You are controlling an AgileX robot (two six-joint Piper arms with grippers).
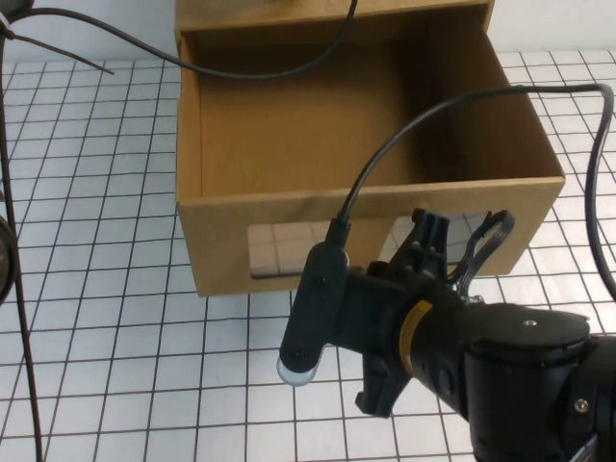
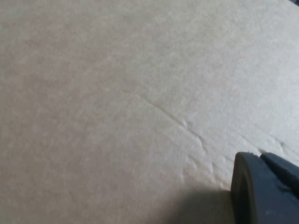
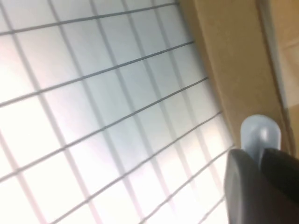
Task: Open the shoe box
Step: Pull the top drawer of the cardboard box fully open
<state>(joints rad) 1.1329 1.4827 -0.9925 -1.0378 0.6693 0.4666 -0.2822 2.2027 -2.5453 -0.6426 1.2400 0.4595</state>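
The brown cardboard shoe box [image 1: 221, 241] stands open at the middle of the table, its inside bare and its lid [image 1: 269, 12] tipped up at the far side. My right gripper [image 1: 433, 229] hovers just in front of the box's near wall, to the left of its middle, shut with nothing in it. In the right wrist view the same gripper [image 3: 259, 161] is beside the box wall [image 3: 224, 70], over the grid. In the left wrist view my left gripper [image 2: 266, 191] is pressed close against plain cardboard [image 2: 117, 93]. It does not show in the high view.
A white mat with a grey grid [image 1: 106, 318] covers the table around the box. Black cables [image 1: 385, 154] run across the box opening and along the left edge. A clear plastic window marks the box's near wall.
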